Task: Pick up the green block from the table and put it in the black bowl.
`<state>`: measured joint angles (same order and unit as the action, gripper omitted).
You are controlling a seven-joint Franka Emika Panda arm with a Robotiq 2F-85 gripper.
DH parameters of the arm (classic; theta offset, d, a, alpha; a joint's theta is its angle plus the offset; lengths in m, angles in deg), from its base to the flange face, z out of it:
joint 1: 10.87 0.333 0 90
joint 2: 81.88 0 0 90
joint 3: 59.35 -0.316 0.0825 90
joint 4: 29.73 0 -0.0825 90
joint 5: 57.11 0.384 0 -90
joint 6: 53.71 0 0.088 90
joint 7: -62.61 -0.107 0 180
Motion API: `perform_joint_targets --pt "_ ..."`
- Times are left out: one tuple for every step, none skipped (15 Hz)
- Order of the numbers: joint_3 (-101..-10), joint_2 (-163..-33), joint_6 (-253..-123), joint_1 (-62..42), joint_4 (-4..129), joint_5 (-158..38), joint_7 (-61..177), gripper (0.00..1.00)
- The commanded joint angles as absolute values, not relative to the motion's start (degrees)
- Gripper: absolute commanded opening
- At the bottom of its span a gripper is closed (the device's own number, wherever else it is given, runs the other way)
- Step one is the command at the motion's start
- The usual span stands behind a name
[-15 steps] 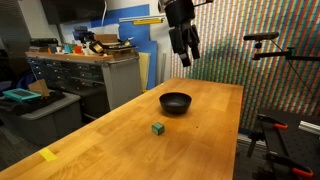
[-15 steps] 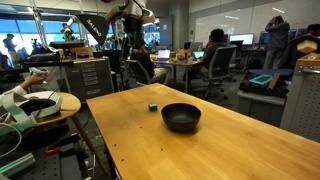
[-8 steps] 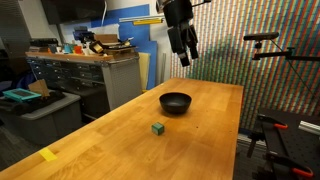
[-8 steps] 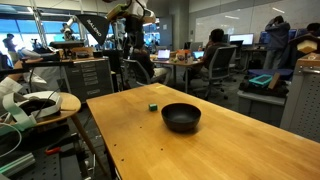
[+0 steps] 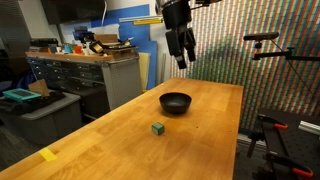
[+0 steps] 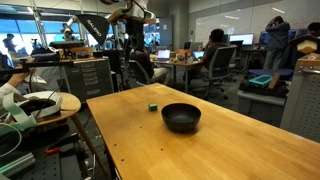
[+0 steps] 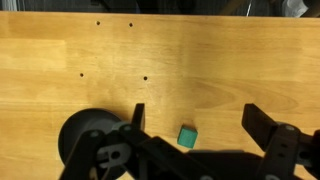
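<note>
So the gripper (image 5: 181, 60) hangs high over the table (image 5: 120, 150), and in the wrist view (image 7: 200, 122) its two fingers (image 7: 262, 126) stand wide apart with nothing in them, so the pincer is open. The green block (image 5: 158, 128) sits flat on the bare wood, one face up. It's a cube, so there's no real long axis, and its edges look slightly skewed to the plank lines in the wrist view (image 7: 187, 136). The black bowl (image 5: 175, 102) stands upright near it, not touching, and its inside shows only black in an exterior view (image 6: 181, 117). A teal tray (image 5: 18, 95) sits off on the grey bin (image 5: 50, 110); its contents are too small to tell.
</note>
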<state>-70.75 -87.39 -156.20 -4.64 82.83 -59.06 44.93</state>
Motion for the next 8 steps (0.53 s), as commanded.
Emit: perform_joint_targets --pt "-68.88 -89.63 -166.79 -3.28 84.91 -61.51 42.06 1.00" --pt "-68.58 -90.49 -169.58 -3.21 85.41 -61.98 41.43 1.00" --pt "-68.15 -91.91 -172.58 -3.10 85.97 -62.95 40.24 1.00" --pt "-67.71 -93.06 -174.96 -2.95 86.39 -63.48 39.36 1.00" --pt "-67.21 -94.24 -177.63 -2.79 86.88 -63.75 38.34 1.00" --pt "-66.67 -95.54 -179.79 -2.60 87.21 -64.09 37.55 1.00" --pt "-66.19 -97.02 -182.00 -2.49 87.40 -63.84 36.99 1.00" --pt "-65.70 -98.27 -183.78 -2.29 87.51 -63.43 36.47 1.00"
